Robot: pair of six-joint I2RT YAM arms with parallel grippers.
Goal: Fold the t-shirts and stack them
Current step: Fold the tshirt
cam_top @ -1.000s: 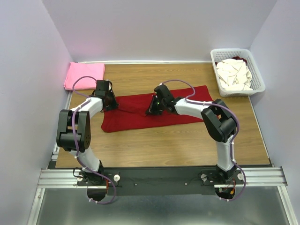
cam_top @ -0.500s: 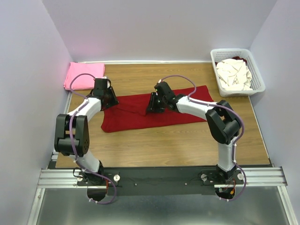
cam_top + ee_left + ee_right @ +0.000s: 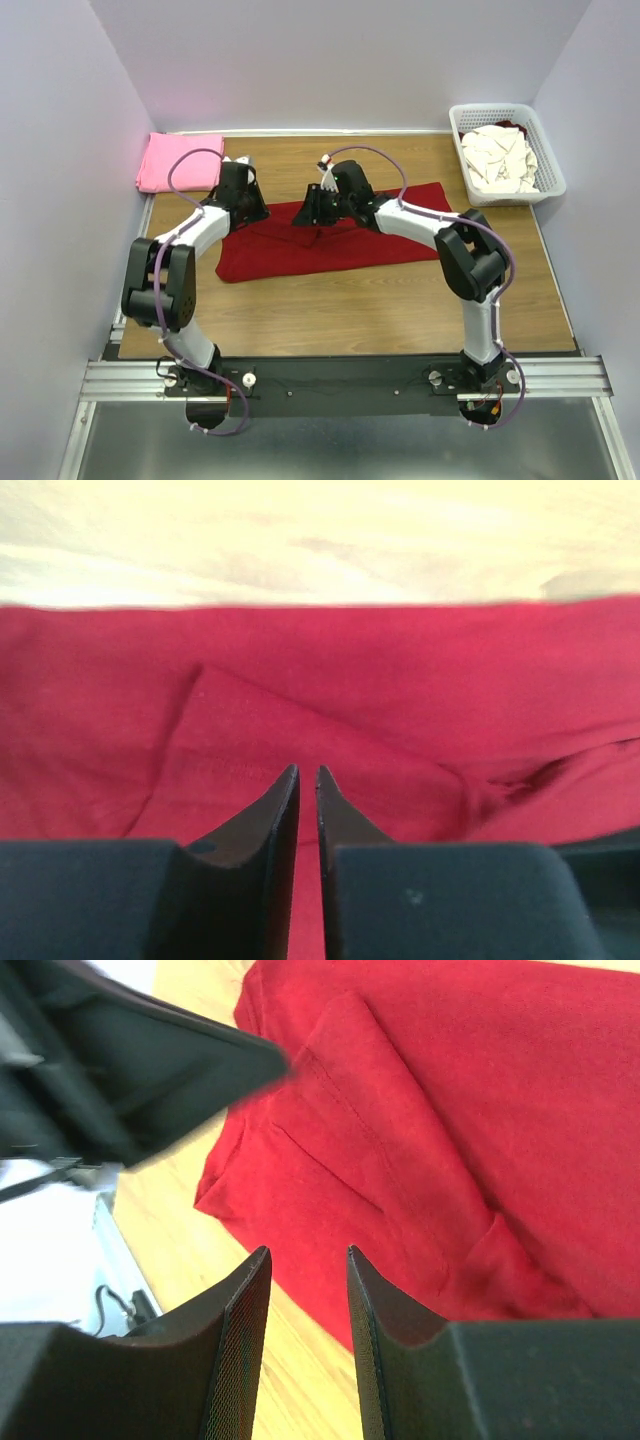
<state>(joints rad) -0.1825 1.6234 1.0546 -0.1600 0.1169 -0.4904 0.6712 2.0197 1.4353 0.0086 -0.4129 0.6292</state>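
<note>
The dark red t-shirt (image 3: 340, 250) lies spread out across the middle of the bench (image 3: 380, 310), long side running left to right. Both hands hang over its far left part, near each other. The left hand (image 3: 250, 208) is above the shirt's far left corner. In its wrist view, the left hand (image 3: 306, 775) is almost closed, with only a thin slit between the fingers and no cloth in it; the red cloth (image 3: 400, 700) lies beneath and ahead. The right hand (image 3: 312, 208) is just to the right of it, over the far edge. From its wrist camera, the right hand (image 3: 308, 1255) stands partly open and holds nothing, with a folded sleeve below.

A folded pink t-shirt (image 3: 180, 160) sits at the far left corner. Cream-white t-shirts (image 3: 500, 158) are heaped in the basket (image 3: 550, 170) at the far right.
</note>
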